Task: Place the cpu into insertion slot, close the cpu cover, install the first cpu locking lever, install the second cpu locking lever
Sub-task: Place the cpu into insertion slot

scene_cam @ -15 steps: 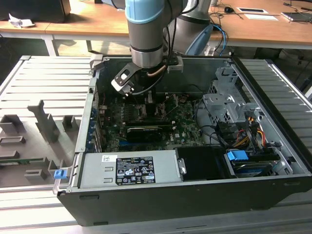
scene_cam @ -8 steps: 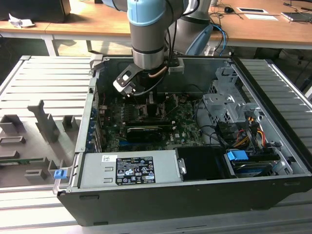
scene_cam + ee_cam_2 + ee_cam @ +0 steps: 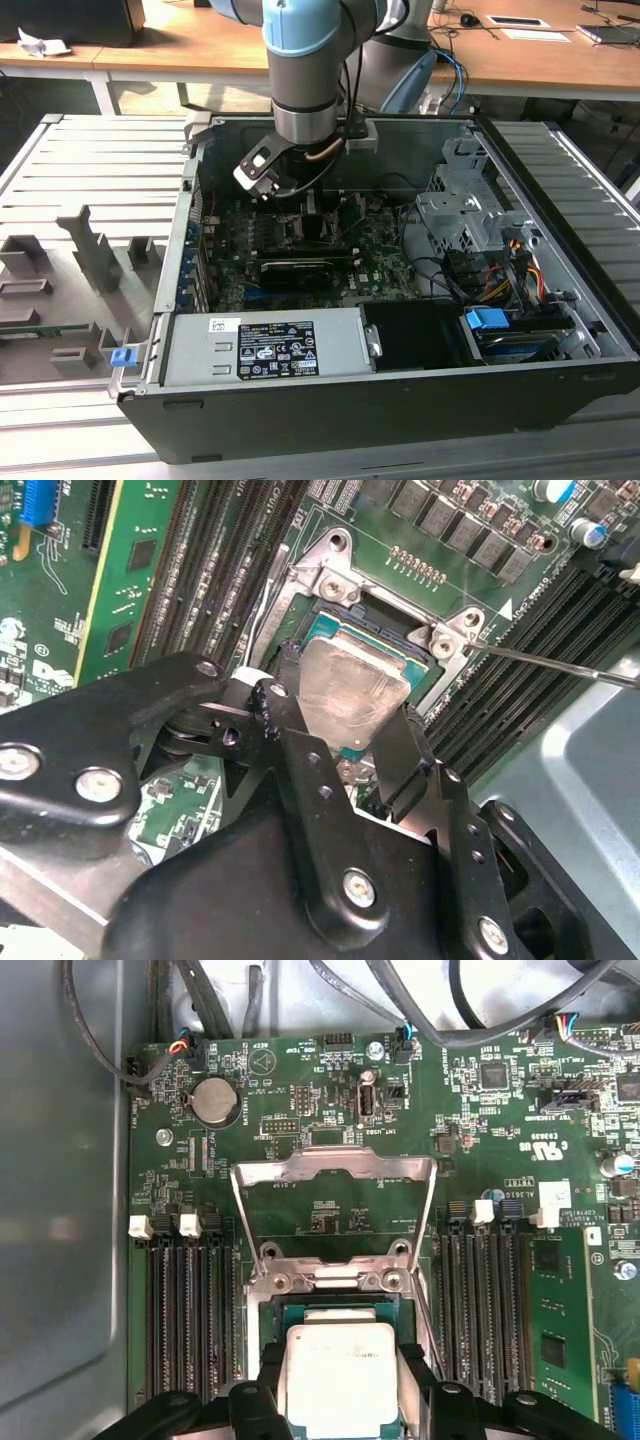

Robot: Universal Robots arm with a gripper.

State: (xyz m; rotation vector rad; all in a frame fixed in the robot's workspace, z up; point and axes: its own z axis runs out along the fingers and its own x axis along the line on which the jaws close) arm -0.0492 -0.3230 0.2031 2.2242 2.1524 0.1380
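The cpu (image 3: 350, 685) (image 3: 340, 1360), a small square chip with a pale silver top, sits between the black fingers (image 3: 405, 755) of my gripper (image 3: 348, 715) (image 3: 340, 1385), which is open around it. It rests right at the insertion slot (image 3: 298, 1310) (image 3: 345, 638), whose dark teal-edged recess shows around it; I cannot tell whether it is seated. The cpu cover (image 3: 335, 1163), a thin grey metal frame, is swung open and lies back from its hinge. A thin locking lever (image 3: 560, 666) sticks out beside the socket. In the exterior view the gripper (image 3: 290, 195) is low inside the open computer case (image 3: 400, 400).
Rows of black memory slots (image 3: 190, 1310) (image 3: 480, 1300) flank the socket on both sides. A long black card (image 3: 295, 270) lies across the green motherboard (image 3: 380, 265). A grey power supply (image 3: 265, 345) fills the front; the drive cage (image 3: 470, 215) and cable bundles (image 3: 520, 270) stand on the exterior view's right.
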